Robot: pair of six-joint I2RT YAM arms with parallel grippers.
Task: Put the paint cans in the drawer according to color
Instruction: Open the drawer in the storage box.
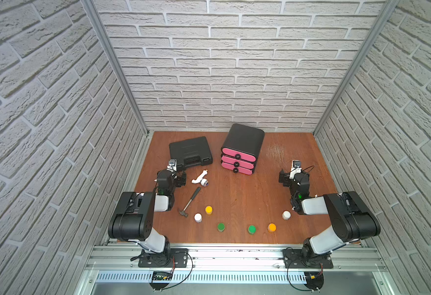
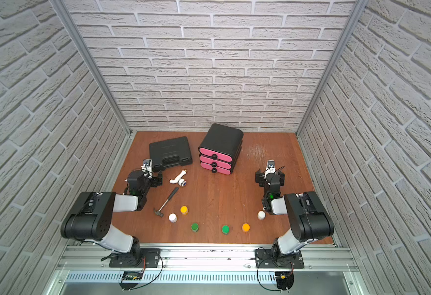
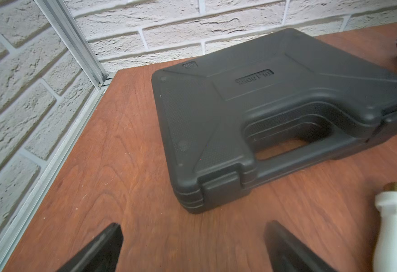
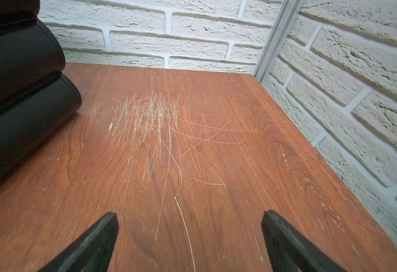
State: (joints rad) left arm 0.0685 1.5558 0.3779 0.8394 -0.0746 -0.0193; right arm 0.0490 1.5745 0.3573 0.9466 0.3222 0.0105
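**Step in hand:** none begun; the job stands at its start.

**Cans:** all six stand upright on the bench (image 1: 237, 194) near its front edge, in a loose arc. None is in a drawer.
- A yellow can (image 1: 208, 210) and a white can (image 1: 198, 217) stand near the head of the hammer (image 1: 190, 201).
- A green can (image 1: 221, 226) and a second green can (image 1: 252, 229) stand mid-front.
- An orange can (image 1: 271, 227) stands next along.
- A second white can (image 1: 286, 215) stands close by the right forearm.

**Drawer unit** (image 1: 245, 139)**:** it stands at rear centre, and all three pink fronts are shut.

**Left tool** (image 3: 194, 226)**:** jaws wide apart and empty. It is low over bare bench, near the black case (image 3: 251, 106), with the pipe fitting (image 3: 395, 226) to one side.

**Right tool** (image 4: 189, 215)**:** jaws wide apart and empty. It is over scratched bench beside the unit, well apart from every can.

**Judgement:**
- A drawer must be drawn out by its black knob (image 1: 238, 155) before any can goes in. The right tool looks the better placed for that.
- The knobs are small, so the jaws need to close squarely on one and pull straight.
- The unit is light-looking and may slide; the other arm may have to steady it.
- Each colour pair then wants its own drawer
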